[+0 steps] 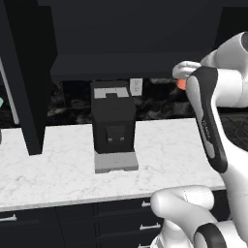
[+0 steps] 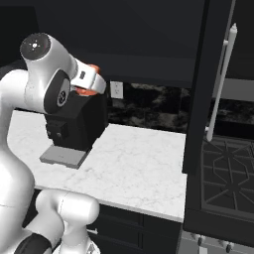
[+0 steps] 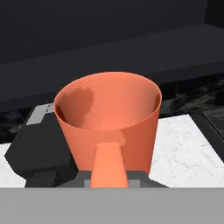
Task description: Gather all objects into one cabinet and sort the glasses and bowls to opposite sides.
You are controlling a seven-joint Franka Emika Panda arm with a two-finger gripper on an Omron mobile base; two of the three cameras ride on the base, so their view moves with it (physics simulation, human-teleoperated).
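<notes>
Bright orange cup [image 3: 109,118] — plain, glossy; white tabletop [image 1: 58,164] veined in grey; black coffee machine [image 1: 114,123] on a grey base.

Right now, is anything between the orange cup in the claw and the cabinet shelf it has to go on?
Nothing visible. The claw holds the orange cup to the right of the coffee machine, with the dark shelf just ahead and open space between.

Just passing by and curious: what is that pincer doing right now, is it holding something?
Pincer: shut on the orange cup, held above the white marble counter.
</notes>
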